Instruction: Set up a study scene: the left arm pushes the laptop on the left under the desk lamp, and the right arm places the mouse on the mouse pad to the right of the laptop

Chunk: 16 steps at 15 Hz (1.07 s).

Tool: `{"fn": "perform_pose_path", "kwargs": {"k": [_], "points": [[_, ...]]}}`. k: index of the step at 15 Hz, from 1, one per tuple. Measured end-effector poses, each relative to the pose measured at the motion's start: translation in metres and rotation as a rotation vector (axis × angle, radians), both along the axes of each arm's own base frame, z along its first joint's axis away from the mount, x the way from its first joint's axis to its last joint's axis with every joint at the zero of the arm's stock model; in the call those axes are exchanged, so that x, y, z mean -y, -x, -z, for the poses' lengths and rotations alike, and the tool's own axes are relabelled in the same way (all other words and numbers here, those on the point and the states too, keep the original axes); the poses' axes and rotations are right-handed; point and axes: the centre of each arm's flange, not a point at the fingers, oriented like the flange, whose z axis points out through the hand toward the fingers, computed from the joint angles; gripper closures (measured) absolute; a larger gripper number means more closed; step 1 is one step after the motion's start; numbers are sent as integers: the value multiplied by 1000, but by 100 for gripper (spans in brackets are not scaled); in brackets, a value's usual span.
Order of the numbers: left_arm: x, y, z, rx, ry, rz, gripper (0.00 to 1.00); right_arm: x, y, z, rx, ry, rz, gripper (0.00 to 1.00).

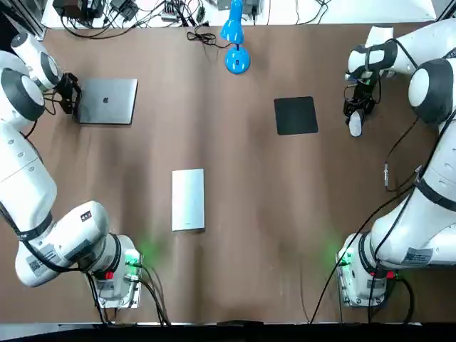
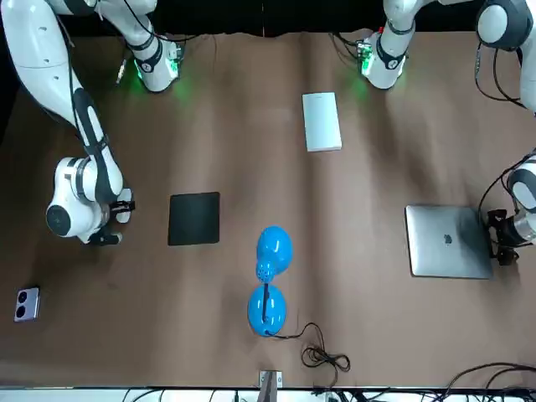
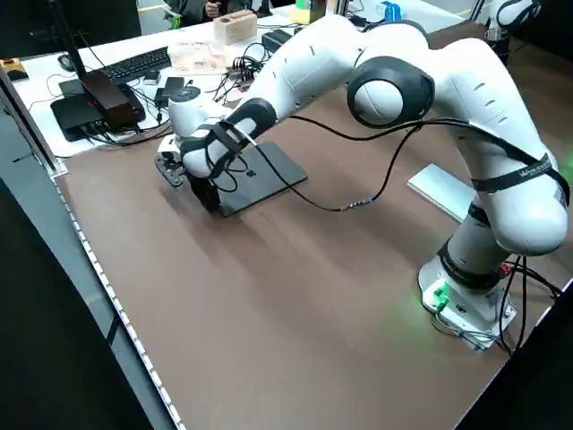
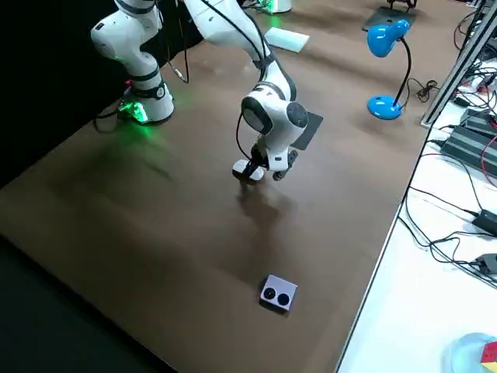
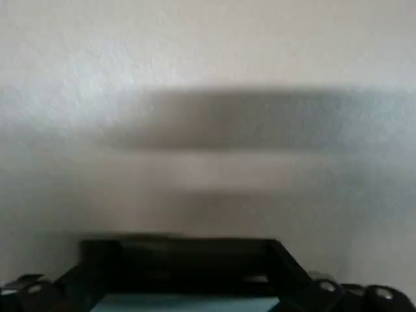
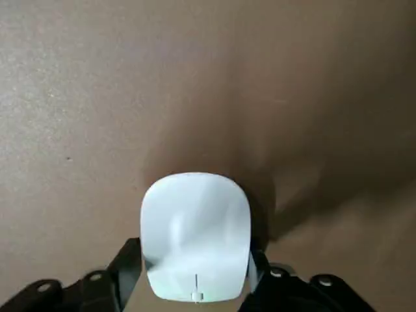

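Note:
A closed grey laptop (image 1: 107,101) lies at the table's far left. My left gripper (image 1: 71,96) is low against its left edge, and in the left side view the left gripper (image 3: 199,184) touches the laptop (image 3: 261,175). The blue desk lamp (image 1: 235,44) stands at the far middle, well right of the laptop. A black mouse pad (image 1: 296,115) lies right of the lamp. My right gripper (image 1: 355,120) is to the pad's right, shut on the white mouse (image 6: 195,227), which hangs just above the table with its shadow beneath.
A white flat slab (image 1: 188,199) lies in the table's middle, nearer the bases. A small grey two-button device (image 4: 277,293) sits near the far right corner. The lamp's cable (image 2: 322,356) coils behind its base. Cables and electronics crowd the white bench (image 4: 458,202) beyond the table.

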Motion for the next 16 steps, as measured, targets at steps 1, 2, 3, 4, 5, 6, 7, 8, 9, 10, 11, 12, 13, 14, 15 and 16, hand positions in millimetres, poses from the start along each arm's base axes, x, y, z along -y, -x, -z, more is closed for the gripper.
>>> {"fn": "perform_pose_path", "kwargs": {"k": [1, 2, 3, 4, 5, 6, 7, 8, 9, 10, 11, 12, 13, 14, 15, 16], "points": [[6, 0, 3, 7, 3, 2, 0, -1, 0, 0, -3, -1, -2, 30], [13, -1, 6, 12, 9, -3, 0, -2, 0, 0, -5, -1, -4, 38], [22, -3, 7, 14, 19, -10, 0, -3, -1, -1, -3, -1, -6, 38], [34, -7, 8, 13, 27, -11, 0, -5, -4, -4, 4, -1, -9, 38], [48, -10, 8, 9, 33, -7, 0, -9, -9, -8, 7, -1, -16, 38], [63, -12, 8, 4, 37, -1, 0, -15, -16, -17, 0, -4, -22, 38], [77, -14, 8, -1, 42, 10, 0, -24, -25, -29, -13, -14, -24, 38], [102, -17, 6, -7, 49, 36, 0, -48, -49, -65, -10, -56, -13, 38], [116, -19, 5, -11, 52, 51, 0, -62, -61, -83, 10, -70, 6, 38], [128, -20, 5, -15, 54, 60, 0, -77, -71, -100, 38, -78, 31, 38], [141, -22, 4, -18, 56, 64, 0, -94, -79, -111, 63, -87, 58, 38], [153, -24, 4, -22, 57, 64, 0, -115, -83, -119, 78, -95, 79, 38], [166, -26, 5, -25, 58, 65, 0, -139, -85, -123, 92, -102, 90, 38], [178, -28, 5, -28, 59, 64, 0, -166, -87, -126, 115, -107, 101, 38], [189, -30, 4, -30, 60, 63, 0, -193, -87, -125, 140, -111, 113, 38], [200, -31, 4, -34, 61, 58, 0, -217, -85, -121, 154, -108, 116, 38]]}}
